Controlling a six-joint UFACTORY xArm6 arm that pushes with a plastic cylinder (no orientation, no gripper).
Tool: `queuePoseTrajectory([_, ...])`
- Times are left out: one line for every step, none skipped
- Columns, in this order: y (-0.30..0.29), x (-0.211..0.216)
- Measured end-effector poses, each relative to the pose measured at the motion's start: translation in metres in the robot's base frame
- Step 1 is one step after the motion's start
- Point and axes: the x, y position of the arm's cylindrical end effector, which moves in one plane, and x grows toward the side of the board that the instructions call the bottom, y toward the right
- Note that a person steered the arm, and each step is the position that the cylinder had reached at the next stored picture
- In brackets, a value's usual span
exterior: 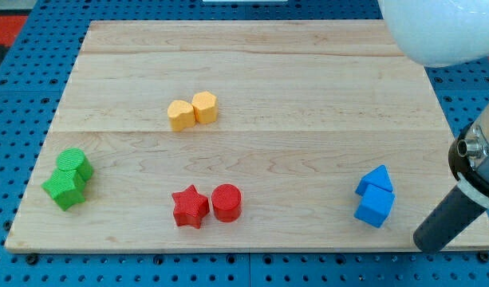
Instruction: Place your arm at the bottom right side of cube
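2 green blocks, 2 yellow, 2 red, 2 blue, pale wood board (apparently planked)

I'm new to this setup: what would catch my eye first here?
Four colour pairs dot the wooden board: yellow blocks near the top, green blocks at the view's left, a red star beside a red cylinder. My tip sits just right of the blue cube.

— What sort of place is this?
— A lab bench: a wooden board sits on a blue perforated mounting plate, with a robot arm over it.
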Motion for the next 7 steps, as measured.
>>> queuePoseTrajectory([0.0000, 0.0000])
queuePoseTrajectory([0.0000, -0.0001])
queuePoseTrajectory([0.0000, -0.0012])
queuePoseTrajectory([-0.0026, -0.0024])
queuePoseTrajectory([-0.0084, -0.0013])
queuePoseTrajectory([-0.0084, -0.0010])
queuePoseTrajectory([-0.0084, -0.0009])
